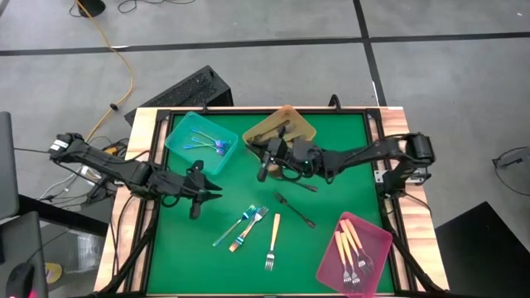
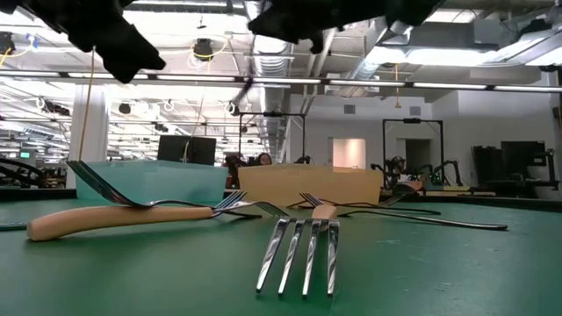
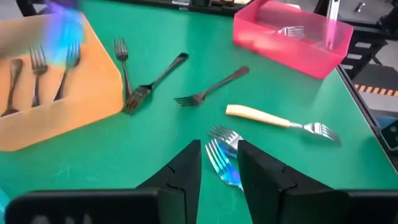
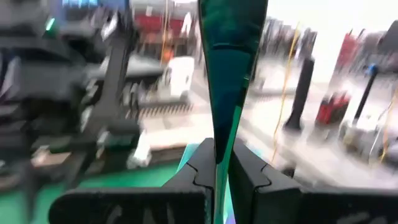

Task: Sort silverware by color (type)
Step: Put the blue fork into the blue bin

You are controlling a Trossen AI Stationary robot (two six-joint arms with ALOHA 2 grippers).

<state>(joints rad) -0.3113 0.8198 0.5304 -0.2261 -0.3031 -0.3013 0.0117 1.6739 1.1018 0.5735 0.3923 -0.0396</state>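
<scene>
- Your right gripper pinches a blue-teal fork tight, up by the amber tray, so it can go to the teal tray.
- Your left gripper, fingers a little apart and empty, hangs over the loose blue forks on the table.
- Cream forks sit in the pink tray.

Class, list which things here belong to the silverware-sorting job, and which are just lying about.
Belonging to the job:
cream-handled fork, dark fork and iridescent forks loose on the mat; iridescent utensil in the right gripper; teal tray, amber tray, pink tray.

Lying about:
black box; yellow cable on the floor.
</scene>
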